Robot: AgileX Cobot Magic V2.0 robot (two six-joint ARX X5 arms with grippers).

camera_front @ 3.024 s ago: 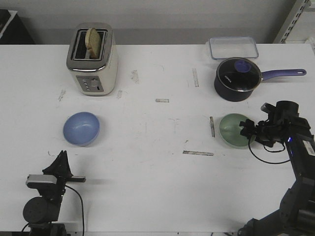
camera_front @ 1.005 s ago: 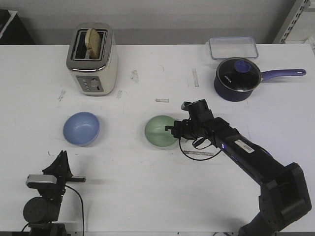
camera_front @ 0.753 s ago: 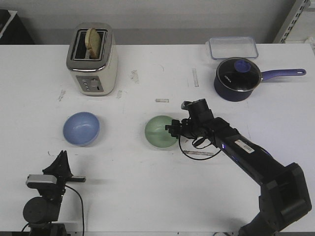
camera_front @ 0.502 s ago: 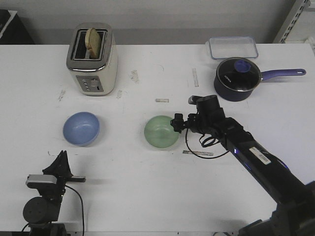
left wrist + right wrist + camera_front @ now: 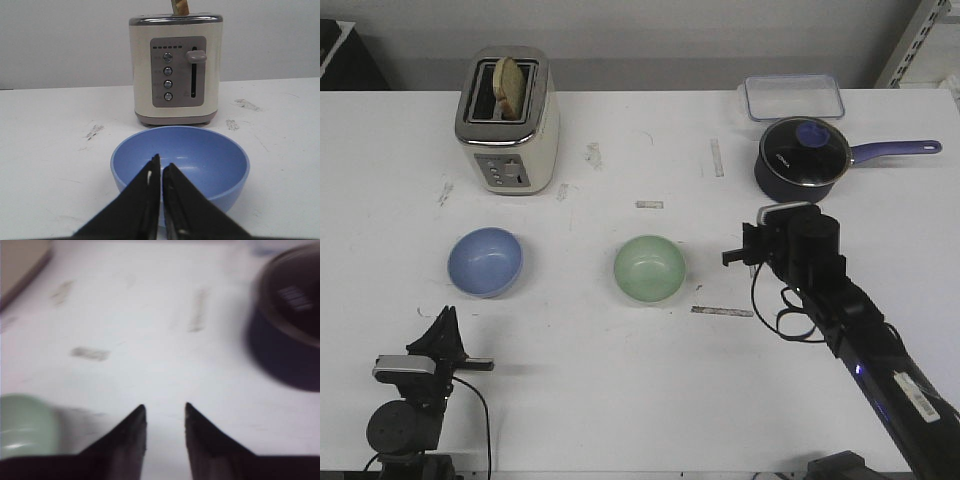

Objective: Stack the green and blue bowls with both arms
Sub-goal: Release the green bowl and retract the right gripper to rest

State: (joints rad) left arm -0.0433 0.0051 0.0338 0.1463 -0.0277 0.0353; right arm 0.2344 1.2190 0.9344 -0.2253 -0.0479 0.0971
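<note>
The pale green bowl [image 5: 649,270] stands upright and free at the table's middle. It shows blurred at the edge of the right wrist view [image 5: 24,426]. My right gripper [image 5: 738,256] is open and empty, a short way to the right of the green bowl and apart from it; in its wrist view [image 5: 164,409] bare table shows between the fingers. The light blue bowl [image 5: 485,261] stands at the left. My left gripper [image 5: 445,318] sits low near the front edge, just short of the blue bowl [image 5: 180,160]. The left gripper [image 5: 160,163] is shut and empty.
A cream toaster [image 5: 506,120] with a slice of bread stands at the back left, behind the blue bowl [image 5: 175,70]. A dark navy saucepan [image 5: 802,160] with a glass lid and a clear lidded box [image 5: 793,97] stand at the back right. Tape marks dot the table.
My right gripper carried the green bowl from the right side to the table's middle, let it go and drew back to the right. The left arm and blue bowl have not moved.
</note>
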